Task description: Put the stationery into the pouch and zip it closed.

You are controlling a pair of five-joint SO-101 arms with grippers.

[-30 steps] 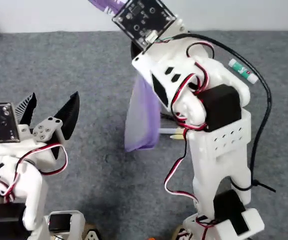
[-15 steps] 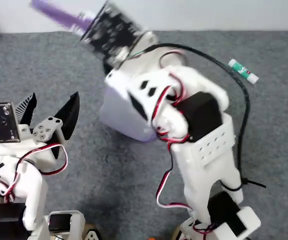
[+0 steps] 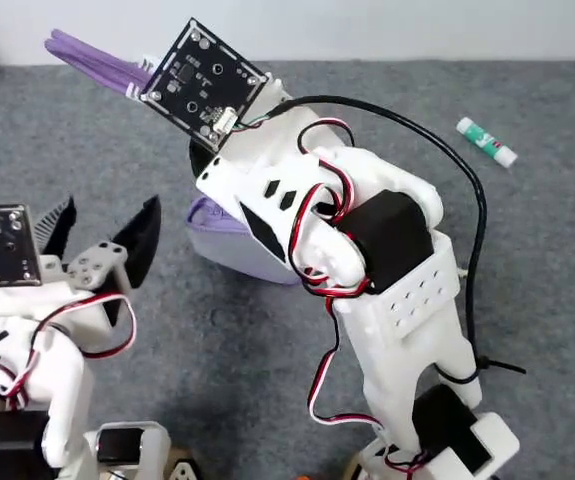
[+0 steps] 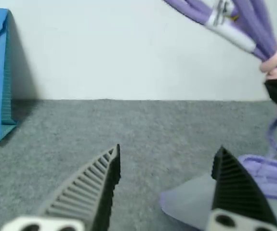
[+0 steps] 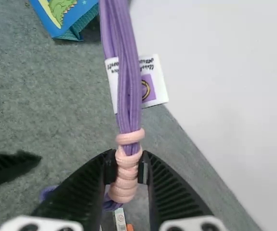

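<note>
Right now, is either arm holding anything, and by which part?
The right tool grips the purple pouch by its strap, at the pink band. The left tool is open, holding nothing.

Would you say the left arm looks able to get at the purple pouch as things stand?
Probably yes. The left pincer stands open, and the purple pouch sits just beyond it with nothing between. The right pincer grips only the strap, held up above the pouch body.

Lilac, half-clear pouch (image 3: 225, 240) hangs above the carpet (image 3: 87, 140) under the right arm (image 3: 387, 260); its purple strap (image 5: 121, 72), with a white label (image 5: 152, 79), juts up past a pink tie (image 5: 127, 144) pinched in the right gripper (image 5: 126, 162); a white-and-green stick (image 3: 486, 141) lies flat, well apart
</note>
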